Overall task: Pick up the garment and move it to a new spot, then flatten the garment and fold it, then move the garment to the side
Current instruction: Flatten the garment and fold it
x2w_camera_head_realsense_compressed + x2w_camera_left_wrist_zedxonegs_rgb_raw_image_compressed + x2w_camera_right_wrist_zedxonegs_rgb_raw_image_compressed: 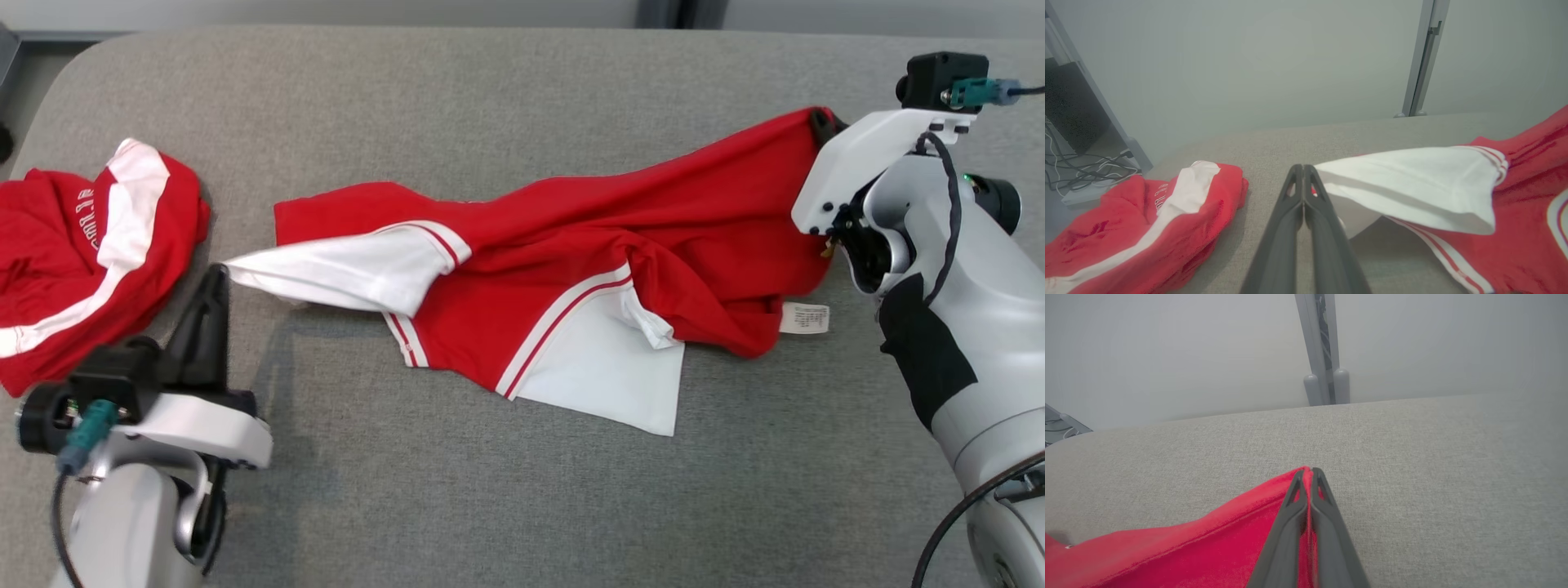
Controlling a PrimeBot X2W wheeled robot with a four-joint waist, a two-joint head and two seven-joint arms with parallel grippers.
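Over at the far right of the counter (490, 90), the right pincer (1311, 470) mostly hides behind its own mount (865, 155) in the head view, but its wrist view shows it pinched shut on a red corner of the garment (612, 237). And the left pincer (1303, 166) is clamped on the white sleeve tip (1339, 173); garment lies mid-counter, long axis left-to-right.

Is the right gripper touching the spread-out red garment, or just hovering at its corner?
Touching. In the right wrist view the right gripper is shut on a red corner of the garment, with fabric pinched between the tips and no gap showing.
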